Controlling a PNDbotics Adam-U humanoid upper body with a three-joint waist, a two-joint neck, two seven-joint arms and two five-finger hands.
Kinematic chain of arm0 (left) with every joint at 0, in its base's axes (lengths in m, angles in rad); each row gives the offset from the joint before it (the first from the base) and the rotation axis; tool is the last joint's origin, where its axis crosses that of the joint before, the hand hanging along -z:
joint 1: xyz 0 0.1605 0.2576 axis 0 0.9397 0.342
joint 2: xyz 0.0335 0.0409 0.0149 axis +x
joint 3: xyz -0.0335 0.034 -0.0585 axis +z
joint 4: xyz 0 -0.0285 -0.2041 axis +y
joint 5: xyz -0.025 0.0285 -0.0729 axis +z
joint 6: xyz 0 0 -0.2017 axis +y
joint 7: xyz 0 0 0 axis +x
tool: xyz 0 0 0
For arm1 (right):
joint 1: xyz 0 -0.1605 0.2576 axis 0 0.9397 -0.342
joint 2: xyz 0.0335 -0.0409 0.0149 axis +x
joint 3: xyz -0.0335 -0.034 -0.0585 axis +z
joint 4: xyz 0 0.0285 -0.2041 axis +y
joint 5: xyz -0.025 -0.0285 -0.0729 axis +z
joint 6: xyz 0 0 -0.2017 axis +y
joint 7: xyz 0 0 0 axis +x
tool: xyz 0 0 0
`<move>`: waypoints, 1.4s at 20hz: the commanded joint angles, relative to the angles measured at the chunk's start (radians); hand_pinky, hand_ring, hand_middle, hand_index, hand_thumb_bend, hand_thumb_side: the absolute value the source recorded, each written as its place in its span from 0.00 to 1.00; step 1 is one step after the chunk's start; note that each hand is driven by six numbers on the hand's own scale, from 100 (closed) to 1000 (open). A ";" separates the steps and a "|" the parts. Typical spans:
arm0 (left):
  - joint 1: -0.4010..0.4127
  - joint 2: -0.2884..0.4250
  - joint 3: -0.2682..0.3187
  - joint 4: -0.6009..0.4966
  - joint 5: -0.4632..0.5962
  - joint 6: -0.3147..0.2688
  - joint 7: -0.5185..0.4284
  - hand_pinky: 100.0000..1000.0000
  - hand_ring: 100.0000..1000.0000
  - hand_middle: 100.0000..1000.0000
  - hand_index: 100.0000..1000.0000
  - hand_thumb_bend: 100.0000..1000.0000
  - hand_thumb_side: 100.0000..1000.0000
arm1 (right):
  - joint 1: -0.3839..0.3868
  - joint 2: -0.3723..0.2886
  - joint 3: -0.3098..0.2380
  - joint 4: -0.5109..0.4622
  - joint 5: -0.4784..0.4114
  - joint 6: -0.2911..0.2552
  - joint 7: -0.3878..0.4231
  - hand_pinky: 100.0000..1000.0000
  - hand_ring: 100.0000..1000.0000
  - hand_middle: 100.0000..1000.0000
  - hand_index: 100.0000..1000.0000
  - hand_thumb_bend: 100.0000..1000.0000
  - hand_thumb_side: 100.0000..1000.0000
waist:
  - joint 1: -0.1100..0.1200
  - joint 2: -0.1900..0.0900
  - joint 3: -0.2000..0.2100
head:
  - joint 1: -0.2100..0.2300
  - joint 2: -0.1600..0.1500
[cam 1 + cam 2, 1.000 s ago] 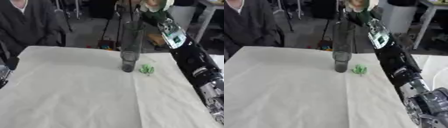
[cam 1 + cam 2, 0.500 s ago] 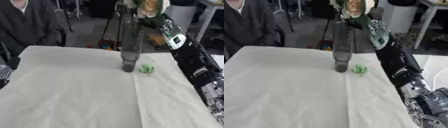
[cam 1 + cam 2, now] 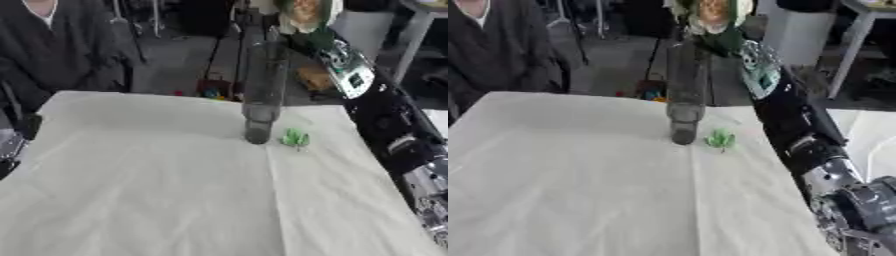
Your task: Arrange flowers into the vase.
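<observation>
Left eye view shows your right hand (image 3: 308,35) holding a flower (image 3: 306,11) just above the vase (image 3: 262,90) standing on the counter (image 3: 157,190); I cannot tell the fingers' state.

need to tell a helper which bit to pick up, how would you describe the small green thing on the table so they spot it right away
Start at the white cloth covering the table and find the tall, dark glass vase standing near its far edge. The small green thing lies on the cloth just to the vase's right, beside its base. It is the only bright green piece on the cloth, low and leafy-looking, with nothing else lying near it.
</observation>
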 commanded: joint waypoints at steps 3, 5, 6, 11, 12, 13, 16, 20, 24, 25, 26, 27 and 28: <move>-0.008 0.026 0.012 -0.008 -0.001 -0.001 0.003 0.56 0.37 0.41 0.32 0.72 0.26 | -0.038 -0.025 -0.008 -0.006 -0.046 0.020 0.006 0.81 0.94 0.83 0.92 0.00 1.00 | 0.002 -0.022 -0.004 | 0.005 0.002; -0.006 0.026 0.012 -0.008 -0.001 -0.001 0.003 0.56 0.37 0.41 0.32 0.72 0.26 | -0.043 -0.027 -0.006 -0.005 -0.068 0.025 0.025 0.81 0.94 0.83 0.92 0.00 1.00 | 0.002 -0.025 -0.005 | 0.006 0.004; -0.006 0.027 0.012 -0.007 -0.001 -0.001 0.003 0.56 0.37 0.41 0.32 0.72 0.26 | -0.045 -0.028 -0.005 -0.005 -0.078 0.027 0.035 0.81 0.94 0.83 0.92 0.00 1.00 | 0.001 -0.026 -0.006 | 0.006 0.006; 0.000 0.029 0.014 -0.005 -0.002 0.000 0.003 0.56 0.37 0.41 0.32 0.72 0.26 | -0.053 -0.033 0.008 0.002 -0.101 0.029 0.107 0.82 0.95 0.83 0.93 0.00 1.00 | -0.001 -0.034 -0.011 | 0.012 0.011; 0.002 0.030 0.014 -0.005 -0.002 0.000 0.004 0.56 0.37 0.41 0.32 0.72 0.26 | -0.055 -0.034 0.011 0.004 -0.103 0.026 0.124 0.82 0.95 0.84 0.93 0.00 1.00 | -0.002 -0.035 -0.013 | 0.013 0.013; 0.003 0.031 0.014 -0.004 -0.002 0.000 0.004 0.56 0.37 0.41 0.32 0.72 0.26 | -0.056 -0.035 0.013 0.005 -0.104 0.024 0.141 0.83 0.96 0.84 0.93 0.00 1.00 | -0.003 -0.037 -0.015 | 0.014 0.015; 0.006 0.033 0.015 -0.004 -0.003 -0.001 0.005 0.56 0.37 0.41 0.32 0.72 0.26 | -0.060 -0.037 0.017 0.005 -0.105 0.013 0.192 0.83 0.96 0.85 0.94 0.00 1.00 | -0.005 -0.041 -0.021 | 0.017 0.018; 0.009 0.032 0.016 -0.003 -0.004 -0.001 0.005 0.56 0.37 0.41 0.32 0.72 0.26 | -0.055 -0.040 0.016 0.008 -0.102 0.009 0.251 0.84 0.96 0.85 0.94 0.00 1.00 | -0.006 -0.044 -0.027 | 0.018 0.017; 0.010 0.031 0.016 -0.002 -0.004 -0.001 0.006 0.56 0.37 0.41 0.32 0.72 0.26 | -0.040 -0.036 0.015 0.015 -0.081 0.004 0.275 0.84 0.97 0.85 0.95 0.00 1.00 | -0.005 -0.043 -0.026 | 0.015 0.013; 0.010 0.031 0.016 -0.003 -0.004 -0.001 0.006 0.56 0.37 0.41 0.32 0.72 0.26 | -0.036 -0.034 0.014 0.018 -0.075 0.002 0.277 0.84 0.97 0.86 0.95 0.00 1.00 | -0.005 -0.042 -0.025 | 0.015 0.013; 0.010 0.031 0.016 -0.003 -0.003 -0.001 0.007 0.56 0.36 0.41 0.32 0.72 0.26 | -0.032 -0.032 0.012 0.021 -0.069 0.001 0.279 0.84 0.97 0.86 0.95 0.00 1.00 | -0.004 -0.042 -0.024 | 0.015 0.013; 0.010 0.030 0.016 -0.003 -0.003 -0.001 0.007 0.56 0.36 0.41 0.32 0.72 0.26 | -0.029 -0.030 0.011 0.025 -0.064 0.001 0.279 0.84 0.97 0.86 0.95 0.00 1.00 | -0.004 -0.042 -0.023 | 0.015 0.013; 0.010 0.030 0.016 -0.003 -0.003 -0.001 0.007 0.56 0.36 0.41 0.32 0.72 0.26 | -0.027 -0.028 0.009 0.028 -0.060 0.002 0.278 0.84 0.97 0.86 0.95 0.00 1.00 | -0.003 -0.041 -0.022 | 0.015 0.013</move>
